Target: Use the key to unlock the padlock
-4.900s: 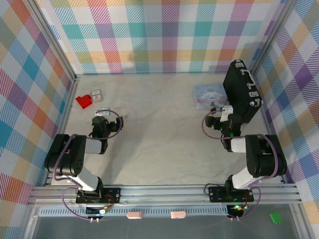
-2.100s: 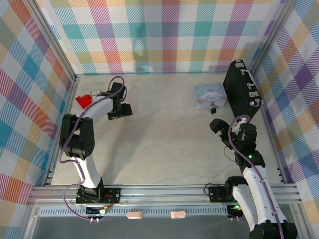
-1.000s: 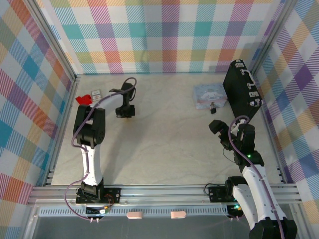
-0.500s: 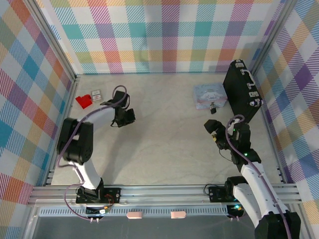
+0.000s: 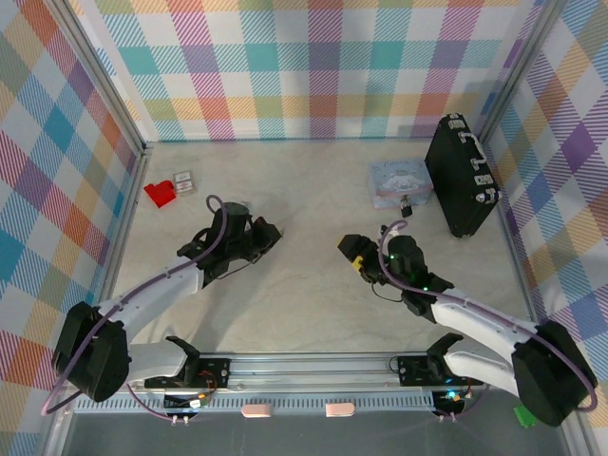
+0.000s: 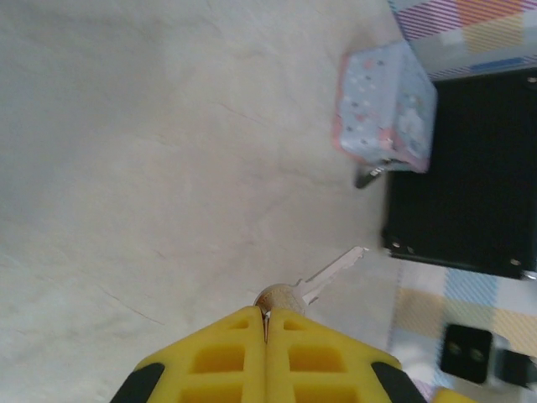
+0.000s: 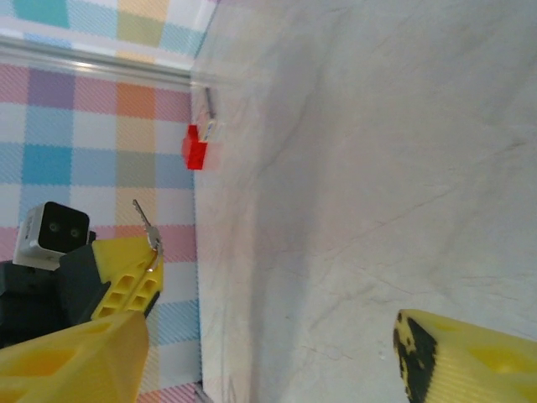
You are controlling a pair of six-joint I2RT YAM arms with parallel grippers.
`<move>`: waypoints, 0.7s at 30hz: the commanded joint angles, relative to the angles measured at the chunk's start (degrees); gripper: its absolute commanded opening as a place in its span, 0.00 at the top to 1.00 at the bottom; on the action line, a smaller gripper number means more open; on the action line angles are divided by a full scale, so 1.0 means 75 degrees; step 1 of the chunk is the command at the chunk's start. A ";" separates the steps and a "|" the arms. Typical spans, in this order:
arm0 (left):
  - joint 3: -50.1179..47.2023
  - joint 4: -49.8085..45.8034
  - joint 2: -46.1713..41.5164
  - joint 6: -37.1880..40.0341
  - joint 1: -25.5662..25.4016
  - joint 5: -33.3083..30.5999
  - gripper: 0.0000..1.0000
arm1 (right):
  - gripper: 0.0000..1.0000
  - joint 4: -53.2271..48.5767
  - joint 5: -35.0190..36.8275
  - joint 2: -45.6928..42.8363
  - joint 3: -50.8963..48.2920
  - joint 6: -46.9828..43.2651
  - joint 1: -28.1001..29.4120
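The silver key [image 6: 323, 277] sticks out from between the yellow fingertips of my left gripper [image 6: 267, 312], which is shut on its round head. That gripper [image 5: 274, 232] hovers over the middle of the table. The same key [image 7: 144, 220] also shows in the right wrist view, pointing up from the left gripper's fingers. The padlock [image 5: 406, 203] is a tiny dark piece fastened to the latch on the front of the pastel tin; in the left wrist view the padlock [image 6: 369, 175] lies beyond the key's tip. My right gripper [image 5: 354, 249] is open and empty, facing the left one.
The pastel cartoon tin [image 5: 399, 180] and the black briefcase [image 5: 460, 175] stand at the back right. A red plastic piece [image 5: 160, 193] and a small flat pack [image 5: 183, 180] lie at the back left. Plaid walls surround the table.
Both arms have swung in toward the table's middle. The left gripper carried the key from the back left toward the centre; the right gripper moved left and its jaws narrowed a little.
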 commanded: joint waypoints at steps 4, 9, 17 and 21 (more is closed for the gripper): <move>-0.0112 0.0629 -0.0405 -0.1341 -0.0643 -0.0358 1.00 | 0.35 0.2605 -0.0499 0.0651 0.0496 -0.0558 0.0596; -0.0315 0.1221 -0.0513 -0.1784 -0.0859 -0.0434 1.00 | 0.49 0.2710 -0.0606 0.0614 0.0573 -0.1052 0.0787; -0.0207 0.1689 -0.0332 -0.1922 -0.1243 -0.0459 1.00 | 0.62 0.2000 -0.0581 0.0604 0.0947 -0.1451 0.0889; -0.0162 0.1683 -0.0298 -0.1910 -0.1442 -0.0551 1.00 | 0.66 0.1226 -0.0391 0.0613 0.1182 -0.1585 0.0895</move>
